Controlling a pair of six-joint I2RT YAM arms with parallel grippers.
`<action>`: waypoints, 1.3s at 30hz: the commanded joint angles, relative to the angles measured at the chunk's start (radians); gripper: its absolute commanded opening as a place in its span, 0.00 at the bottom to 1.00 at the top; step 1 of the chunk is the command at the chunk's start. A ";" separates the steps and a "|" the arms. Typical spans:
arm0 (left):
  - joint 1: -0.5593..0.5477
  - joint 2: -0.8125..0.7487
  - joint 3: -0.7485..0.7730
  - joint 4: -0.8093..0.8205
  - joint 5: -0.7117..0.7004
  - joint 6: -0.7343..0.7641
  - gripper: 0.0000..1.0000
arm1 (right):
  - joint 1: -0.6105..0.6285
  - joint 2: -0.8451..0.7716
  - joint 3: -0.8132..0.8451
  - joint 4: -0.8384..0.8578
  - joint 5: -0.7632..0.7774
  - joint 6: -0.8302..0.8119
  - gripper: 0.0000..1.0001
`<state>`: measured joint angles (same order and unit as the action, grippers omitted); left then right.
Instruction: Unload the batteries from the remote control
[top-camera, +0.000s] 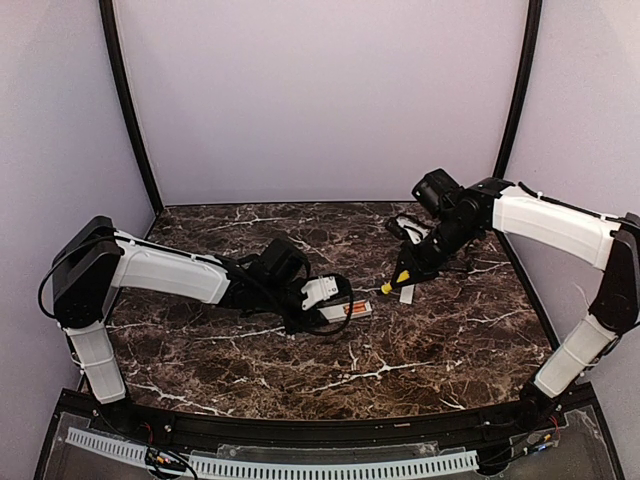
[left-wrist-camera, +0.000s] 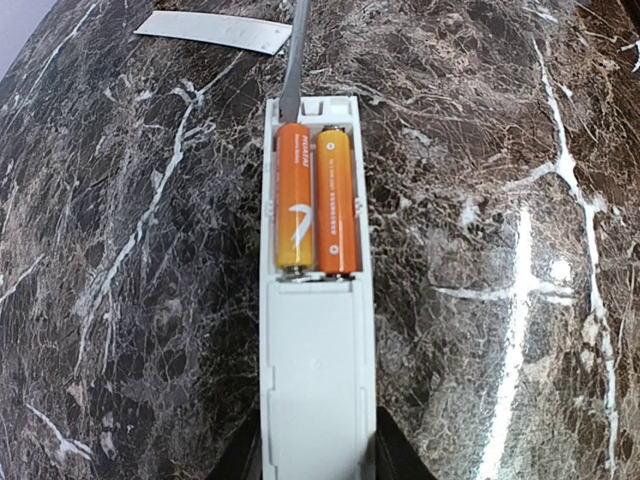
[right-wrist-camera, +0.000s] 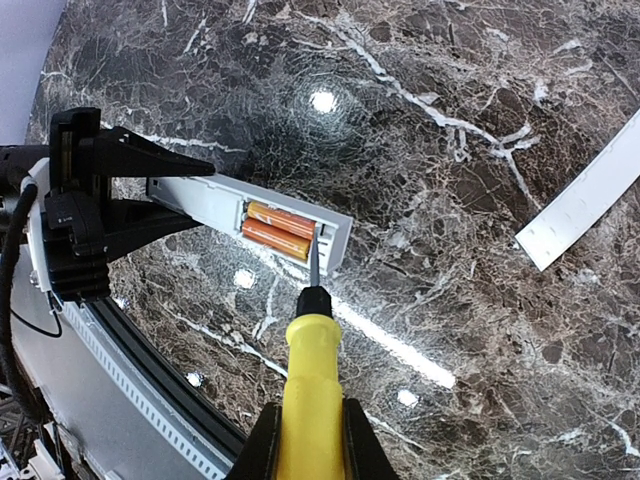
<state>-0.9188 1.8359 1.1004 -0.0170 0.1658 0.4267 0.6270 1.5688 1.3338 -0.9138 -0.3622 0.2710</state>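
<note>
Our left jaws were closed on the remote control (left-wrist-camera: 315, 380), near the middle of the bench (left-wrist-camera: 520, 250). Both batteries (left-wrist-camera: 330, 200) lay side by side in its open bay. Our right jaws gripped the screwdriver (right-wrist-camera: 310, 390), tip at one battery's end. We judged the batteries light, smooth, apt to roll; better levered at that end.

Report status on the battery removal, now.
Left gripper shut on remote control. Right gripper shut on screwdriver, tip at the end of the batteries, both seated. Cover strip lies aside, nothing blocking.
</note>
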 joint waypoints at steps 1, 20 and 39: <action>-0.009 -0.058 -0.013 0.013 0.009 0.003 0.00 | 0.012 0.012 -0.015 0.001 0.001 0.007 0.00; -0.011 -0.038 -0.010 0.013 0.016 0.002 0.00 | 0.026 0.031 -0.028 -0.012 0.002 0.004 0.00; -0.036 -0.002 -0.005 0.013 -0.016 0.010 0.00 | 0.050 0.094 0.020 -0.061 -0.059 -0.012 0.00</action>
<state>-0.9428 1.8484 1.0962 -0.0624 0.1440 0.4278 0.6498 1.6276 1.3293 -0.9344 -0.3809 0.2668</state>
